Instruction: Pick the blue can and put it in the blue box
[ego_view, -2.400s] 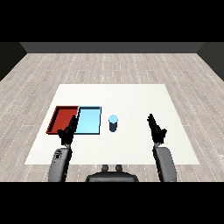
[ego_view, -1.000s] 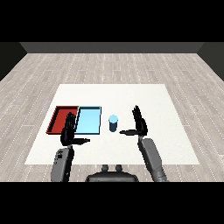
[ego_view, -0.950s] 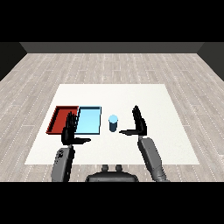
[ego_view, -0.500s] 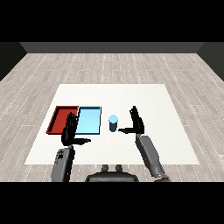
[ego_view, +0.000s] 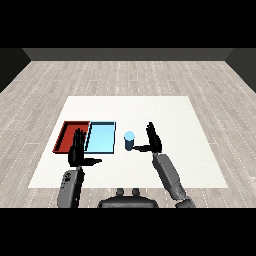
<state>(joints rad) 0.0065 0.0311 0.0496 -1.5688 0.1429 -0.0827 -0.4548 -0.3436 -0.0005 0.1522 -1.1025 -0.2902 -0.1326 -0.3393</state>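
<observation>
Even, bright light falls across the white counter (ego_view: 165, 115), which reads as the brightest surface in view, with no glare or hot spots on it. The grey plank floor (ego_view: 60, 80) around it sits a shade dimmer, and the far wall (ego_view: 128, 54) is dark. Shadows are faint: no hard-edged shadow shows beneath the blue can (ego_view: 129, 141) or either tray. The black right robot hand (ego_view: 154, 141) and left robot hand (ego_view: 77, 152) show little surface detail, their fingers merging into dark shapes. Focus is uniform from near edge to far, and the counter's edges run straight without bending toward the corners.
</observation>
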